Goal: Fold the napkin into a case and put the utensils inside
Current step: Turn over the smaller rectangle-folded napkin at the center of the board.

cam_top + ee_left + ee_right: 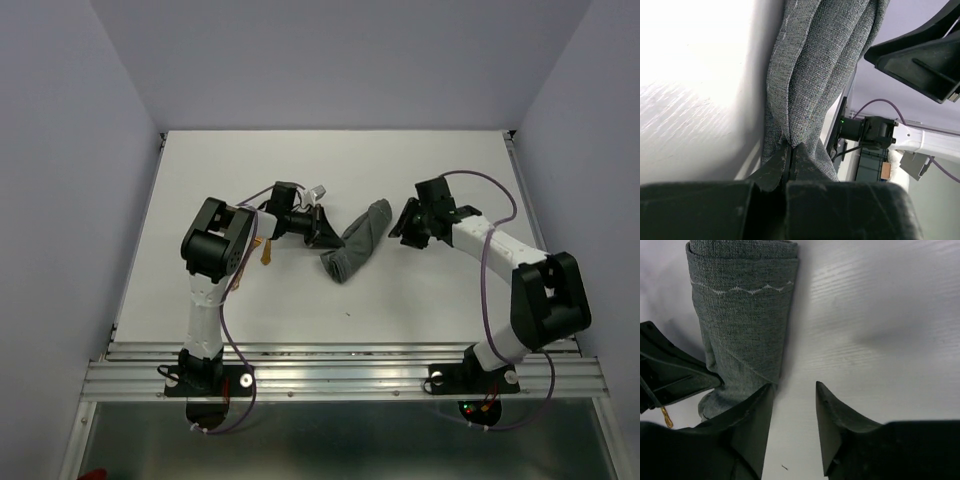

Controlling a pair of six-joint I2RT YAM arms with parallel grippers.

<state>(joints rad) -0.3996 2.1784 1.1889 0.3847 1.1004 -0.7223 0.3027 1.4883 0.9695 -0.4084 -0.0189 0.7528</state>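
- Black fingers (770, 170) of the left hand (790, 150) fill the bottom of its wrist view, pressed fully together on a pinch of the napkin (810, 75). That hand is clamped on cloth and nothing else.
- Right hand (794, 387) is roughly half open with only bare desk (880, 315) between the jaws, so it's holding nothing. One fingertip sits just beside the napkin's long edge, and I can't tell if it touches.
- From above, the napkin (360, 240) is already a long narrow strip, lying diagonally mid-desk between the two hands.
- At least two utensils show from above, orange-brown slivers by the left arm. They're not in the case yet, I'd say.
- What could go wrong:
  - The left hand only has a small bunch of layers. If it tugs, I'd bet the folds slide apart and the case opens up.
  - If the right hand closes where it is, it probably nips air or just snags the outer edge.
  - Getting a thin stick between soft, flat layers looks fiddly, and it could push the whole strip along instead.
- Materials:
  - The cloth is dark grey, coarse-woven and floppy, with rounded fold edges and a pale zigzag hem stitch (740, 289).
  - The desk is white and matte with a faint grain.
  - The fingers are hard black wedges, a bit scuffed.
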